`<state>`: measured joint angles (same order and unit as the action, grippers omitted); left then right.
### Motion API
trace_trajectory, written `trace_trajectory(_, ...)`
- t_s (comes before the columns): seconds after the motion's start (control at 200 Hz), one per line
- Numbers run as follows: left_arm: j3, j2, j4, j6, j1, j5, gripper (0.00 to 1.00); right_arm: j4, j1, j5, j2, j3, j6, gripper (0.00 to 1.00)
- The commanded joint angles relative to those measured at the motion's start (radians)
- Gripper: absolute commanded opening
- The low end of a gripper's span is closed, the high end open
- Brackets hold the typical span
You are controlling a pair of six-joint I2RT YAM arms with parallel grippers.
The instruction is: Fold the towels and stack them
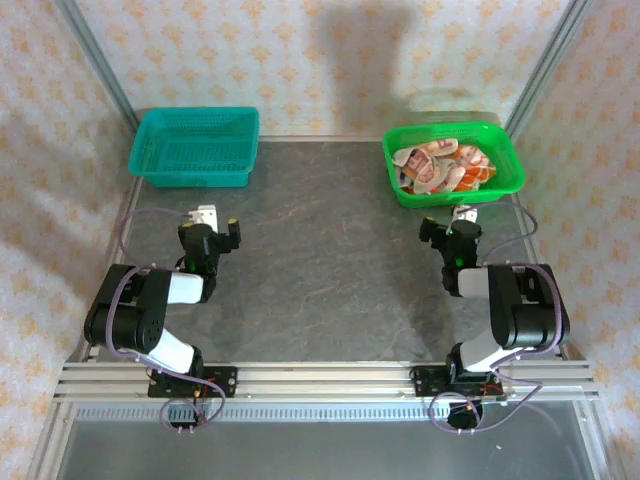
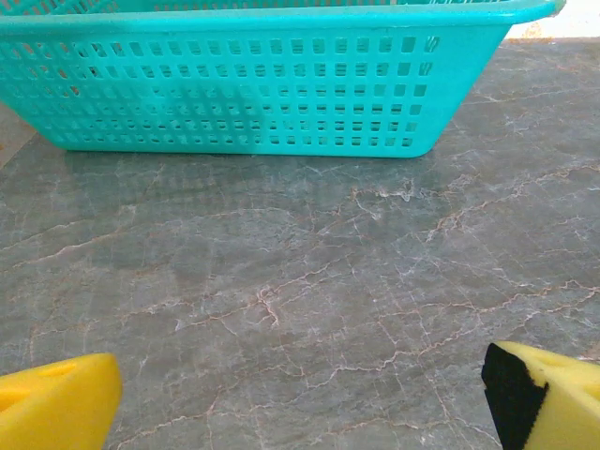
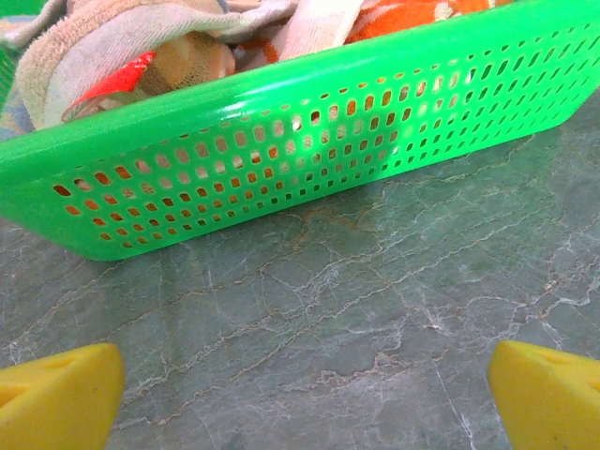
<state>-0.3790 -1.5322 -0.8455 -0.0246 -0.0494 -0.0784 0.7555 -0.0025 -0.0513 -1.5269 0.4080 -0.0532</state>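
**Left side.** The left claw [image 1: 207,218] hangs over the tabletop [image 1: 320,270] with its jaws spread as wide as they go and nothing between them. In its wrist view both yellow fingertips [image 2: 58,405] sit at the lower corners with bare stone between. Straight ahead of this claw stands the teal basket [image 2: 253,94], its long side set across the claw's line of reach. From above, its mesh floor is bare and it holds no cloth.

**Right side.** The right claw [image 1: 462,222] is likewise fully spread and holds nothing, with its fingertips [image 3: 61,394] apart over bare tabletop. Directly ahead of it, and near, is the green basket [image 3: 281,103]. The basket's long axis runs across the claw's approach, and its near wall rises slightly toward the claw's right in the wrist view. The towels [image 1: 440,168] lie inside this basket as a crumpled heap of orange and cream cloth. The heap rises above the rim ahead and to the claw's left [image 3: 112,47]. The heap as a whole shows no single long axis, and no separate edge or corner can be told apart.

**Deciding relation.** The towels lie ahead of the right claw and beyond the near wall, so the claw probably has to go up and over the rim. They are well apart from the left claw, far off to its right. The right arm is therefore judged the nearer one for a first pick. No towel is yet folded or stacked.
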Motion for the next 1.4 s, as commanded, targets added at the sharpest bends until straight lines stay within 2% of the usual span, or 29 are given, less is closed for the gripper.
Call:
trace_trajectory(0.0,-0.02,0.004,-0.008,0.002,0.006,-0.012,1.0,0.001,0.006,0.024,0.007,0.022,0.007,0.99)
trace_trajectory(0.946,-0.019,0.006,-0.006,0.003,0.006,-0.011,1.0,0.006,0.006,0.024,0.01,0.019,0.007,0.99)
trace_trajectory(1.026,-0.002,0.017,-0.031,-0.017,0.006,0.035,1.0,0.009,0.007,0.033,0.014,0.018,0.006,0.99)
trace_trajectory(1.086,0.015,0.037,-0.047,-0.016,0.006,0.041,1.0,-0.059,0.011,0.053,0.056,0.033,0.012,0.99)
trace_trajectory(1.226,-0.007,0.19,0.117,-0.02,-0.028,-0.07,1.0,-0.417,0.009,0.149,0.206,0.141,0.097,0.99)
trace_trajectory(1.296,-0.045,0.287,0.263,0.011,-0.053,-0.156,1.0,-0.481,0.011,0.157,0.271,0.138,0.116,0.99)
trace_trajectory(1.391,-0.118,0.388,0.496,0.147,-0.062,-0.208,1.0,-0.567,0.009,0.186,0.375,0.132,0.155,0.99)
